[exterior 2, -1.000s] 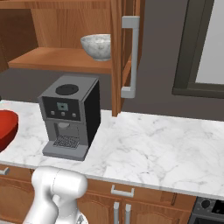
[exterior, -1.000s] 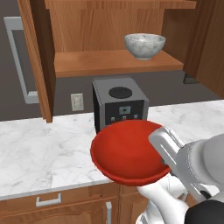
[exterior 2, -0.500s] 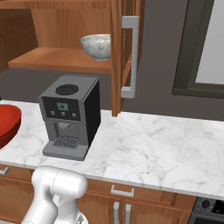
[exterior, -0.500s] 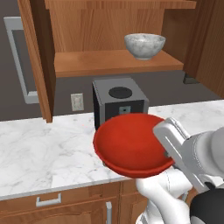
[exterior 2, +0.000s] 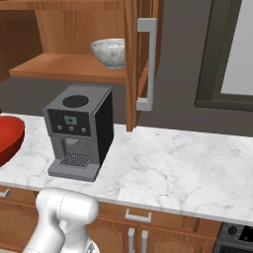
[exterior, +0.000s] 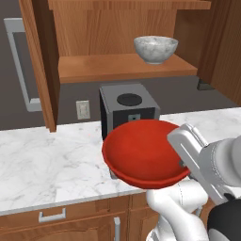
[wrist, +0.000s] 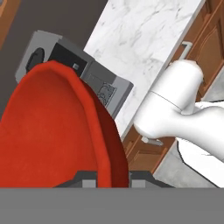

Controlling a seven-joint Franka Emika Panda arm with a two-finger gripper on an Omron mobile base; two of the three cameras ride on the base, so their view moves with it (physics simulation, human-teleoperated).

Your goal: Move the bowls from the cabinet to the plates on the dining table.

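The glossy red bowl (exterior: 141, 153) hangs in the air in front of the counter, and my gripper (exterior: 181, 163) is shut on its right rim. In the hand view the red bowl (wrist: 57, 131) is seen edge-on, its rim pinched in the gripper (wrist: 107, 178). An edge of the red bowl (exterior 2: 9, 138) pokes in at the left of the right base view. The grey-white marbled bowl (exterior: 156, 48) stands on the shelf of the open wooden cabinet (exterior: 122, 67); the right base view shows that marbled bowl (exterior 2: 109, 52) beside the cabinet door (exterior 2: 134, 59).
A grey coffee machine (exterior: 128, 107) stands on the marble counter (exterior: 47, 164) just behind the held bowl, coffee machine (exterior 2: 79, 131) under the shelf. The open left cabinet door (exterior: 40, 61) juts out. Low drawers (exterior 2: 138, 217) run under the counter.
The red bowl has risen slightly in my grip and drifted a little to the right. The marbled bowl has not moved.
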